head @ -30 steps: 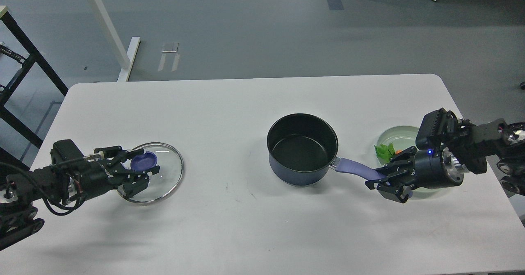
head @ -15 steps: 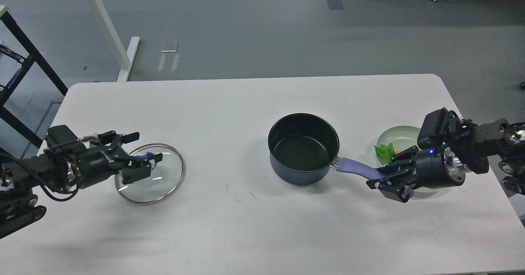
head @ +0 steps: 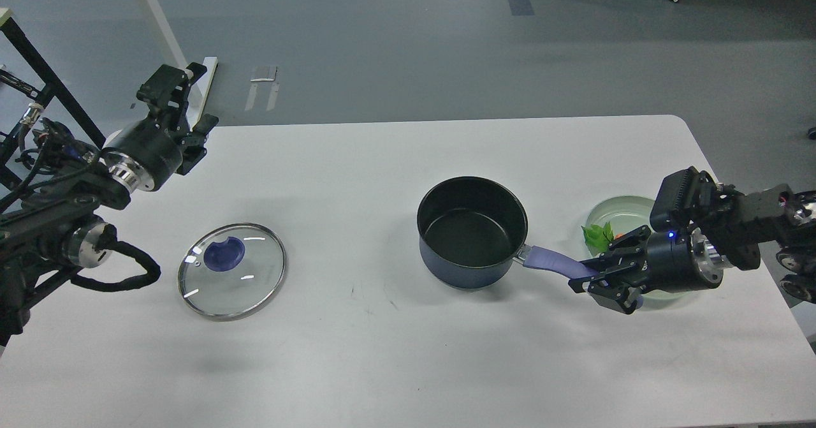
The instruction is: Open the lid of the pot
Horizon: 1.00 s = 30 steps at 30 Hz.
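Over grey floor, the white bench [head: 382,351] carries the pot lid [head: 232,270] flat at 9 o'clock of the uncovered pot [head: 472,231], the left claw [head: 182,106] raised at 10 o'clock, its spread beyond telling, the right claw [head: 602,276] clamped on the pot's handle.

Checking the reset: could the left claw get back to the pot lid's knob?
Probably yes: the pot lid lies alone on the table, knob up, nothing over it; the left claw is raised clear.

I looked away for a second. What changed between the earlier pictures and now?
The left gripper let go of the pot lid knob and pulled up and back toward the table's far left corner. The lid, the pot and the right gripper on its handle stayed put.
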{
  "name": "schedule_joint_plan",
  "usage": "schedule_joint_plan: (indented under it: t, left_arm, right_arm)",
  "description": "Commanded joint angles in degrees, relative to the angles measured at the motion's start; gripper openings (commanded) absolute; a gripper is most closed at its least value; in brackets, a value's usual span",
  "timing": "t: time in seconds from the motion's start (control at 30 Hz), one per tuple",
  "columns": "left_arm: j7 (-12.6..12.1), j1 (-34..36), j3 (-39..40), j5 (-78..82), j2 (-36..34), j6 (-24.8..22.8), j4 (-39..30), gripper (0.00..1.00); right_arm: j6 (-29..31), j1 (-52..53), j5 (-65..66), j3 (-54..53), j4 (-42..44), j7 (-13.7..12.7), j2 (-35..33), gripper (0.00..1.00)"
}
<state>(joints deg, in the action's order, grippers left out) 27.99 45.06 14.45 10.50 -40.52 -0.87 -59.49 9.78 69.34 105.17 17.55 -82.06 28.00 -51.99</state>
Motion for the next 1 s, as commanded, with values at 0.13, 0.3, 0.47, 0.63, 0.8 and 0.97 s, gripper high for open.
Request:
schedule_joint_plan:
  t: [0.13, 0.3, 0.47, 0.63, 0.8, 0.97]
  left_arm:
    - [-0.65, -3.31, 5.59, -7.60, 5.45, -14.07, 8.25, 0.99]
    - [-0.74, -3.32, 5.77, -7.69, 5.45, -15.13, 8.60, 0.99]
    - [-0.92, -3.40, 8.57, -8.83, 5.45, -14.87, 8.69, 0.99]
    - [-0.92, -3.40, 9.11, -8.83, 5.53, -14.86, 8.60, 0.99]
    - [-0.39, -3.58, 9.11, -8.65, 5.71, -14.16, 8.34, 0.99]
    - [-0.92, -3.67, 9.28, -8.65, 6.15, -13.37, 8.69, 0.99]
  right_arm:
    - [-0.11, 0.09, -1.72, -0.15, -0.29, 0.00, -1.09, 0.59]
    - [-0.11, 1.40, -5.66, -0.85, -2.13, 0.00, -4.51, 0.84]
    - [-0.37, 5.45, -22.07, -1.55, -2.40, 0.00, -8.21, 0.98]
    - [-4.23, 4.05, -48.17, -5.77, -0.82, 0.00, -10.33, 1.00]
    - [-10.82, 1.68, -75.50, -5.95, 0.15, 0.00, -9.27, 1.00]
    - [-16.19, -0.43, -100.73, -5.95, 3.13, 0.00, -4.71, 1.00]
